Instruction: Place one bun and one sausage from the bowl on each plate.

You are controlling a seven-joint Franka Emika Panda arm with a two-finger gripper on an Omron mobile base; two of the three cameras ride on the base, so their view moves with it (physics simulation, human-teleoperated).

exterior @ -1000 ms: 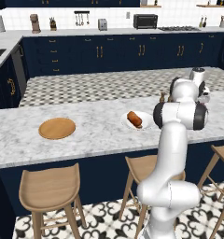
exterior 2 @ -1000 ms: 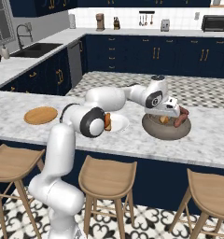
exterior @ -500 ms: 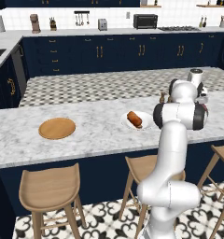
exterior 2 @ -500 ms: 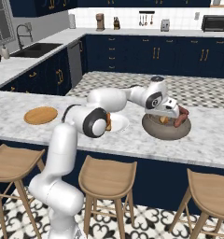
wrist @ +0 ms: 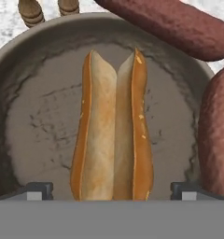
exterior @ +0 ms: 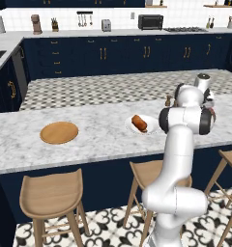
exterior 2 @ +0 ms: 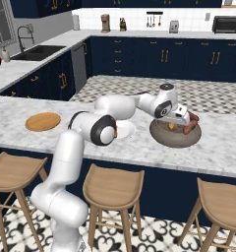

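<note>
- The wooden plate is lying bare at the left end of the marble counter; in the right base view it is showing as a tan disc.
- The white plate is sitting near the middle of the counter, well apart from the wooden one, and is carrying a bun.
- The arm is reaching over the counter to the right, with the gripper hanging over the bowl.
- The gripper's jaws are standing wide apart and are holding nothing; in the hand view the two dark fingertips are flanking the near end of the bun without touching it.
- That split bun is lying on the floor of the bowl.
- Two sausages are resting against the bowl's rim: one across the top and one along the right edge of the hand view.
- Two small wooden turned pieces are standing just beyond the bowl.
</note>
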